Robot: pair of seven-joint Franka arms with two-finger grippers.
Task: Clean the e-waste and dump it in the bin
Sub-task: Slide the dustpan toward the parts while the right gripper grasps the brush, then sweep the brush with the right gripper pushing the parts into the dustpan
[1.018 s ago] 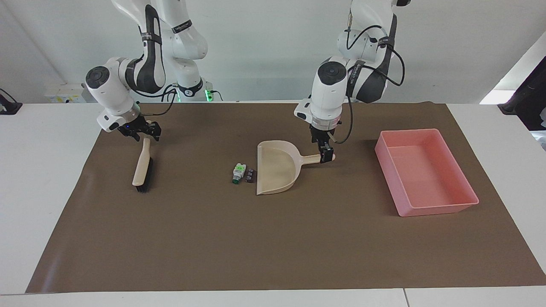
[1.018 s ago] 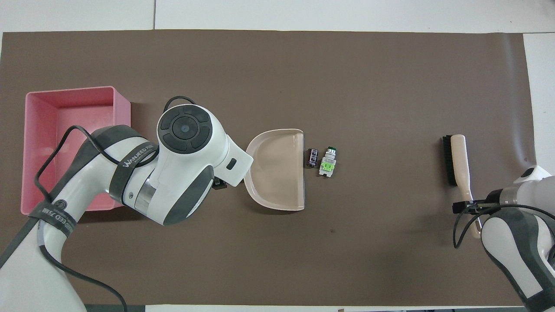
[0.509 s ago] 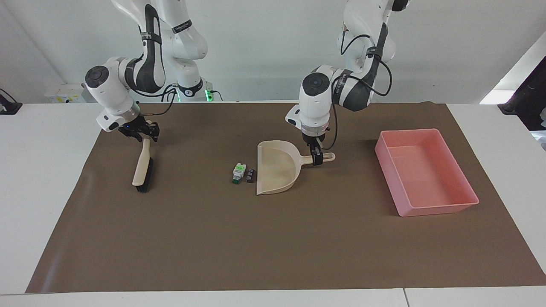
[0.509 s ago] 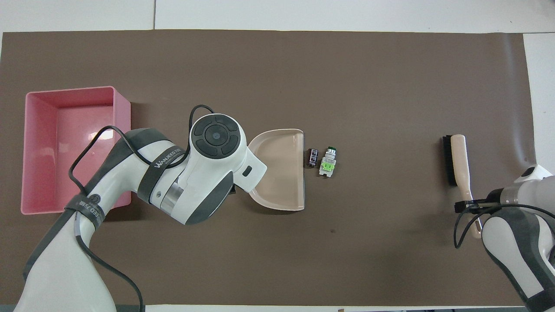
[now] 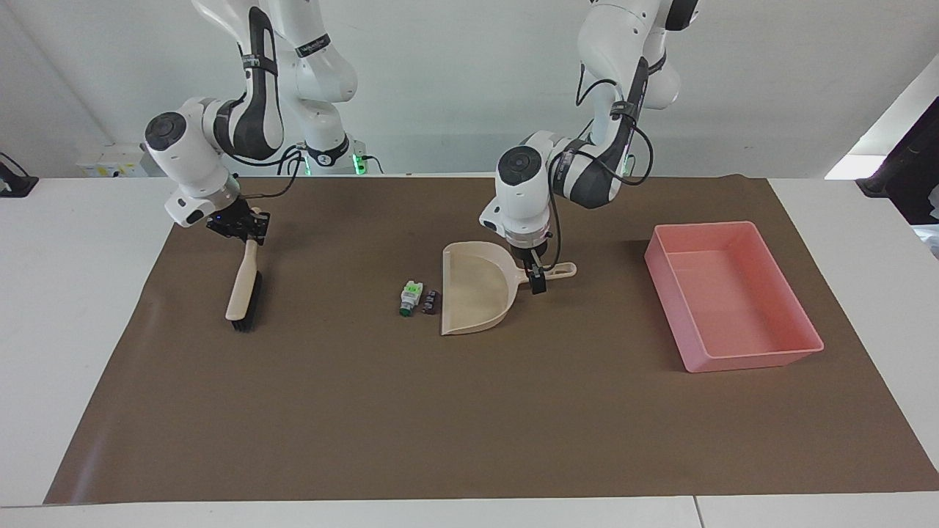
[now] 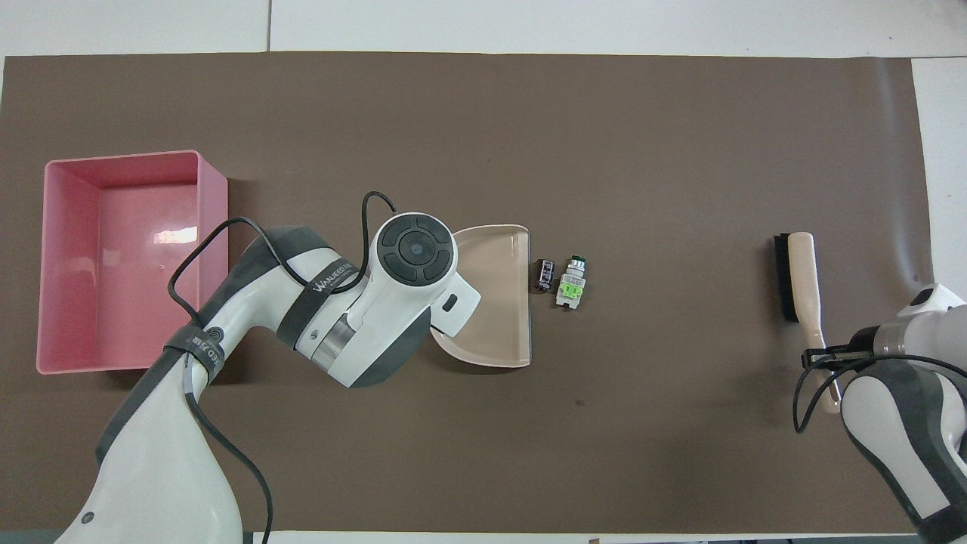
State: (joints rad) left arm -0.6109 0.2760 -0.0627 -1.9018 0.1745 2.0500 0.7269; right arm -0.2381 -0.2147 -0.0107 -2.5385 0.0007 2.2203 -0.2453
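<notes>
The white-and-green block (image 5: 409, 297) (image 6: 571, 282) and the dark cylinder (image 5: 430, 301) (image 6: 544, 274) lie side by side on the brown mat, just off the open lip of the beige dustpan (image 5: 475, 292) (image 6: 495, 302). My left gripper (image 5: 538, 279) is down at the dustpan's handle, close to where it joins the pan; in the overhead view the arm hides it. My right gripper (image 5: 246, 229) (image 6: 820, 355) is shut on the handle end of the brush (image 5: 244, 286) (image 6: 802, 279), which rests on the mat. The pink bin (image 5: 755, 359) (image 6: 215, 196) stands empty toward the left arm's end.
The brown mat (image 5: 469, 425) covers most of the white table. The brush lies toward the right arm's end, well apart from the e-waste. The left arm's elbow hangs over the mat between the bin and the dustpan.
My left gripper came down toward the dustpan handle; the dustpan stayed put. My right gripper closed in on the brush handle, and the brush shifted slightly.
</notes>
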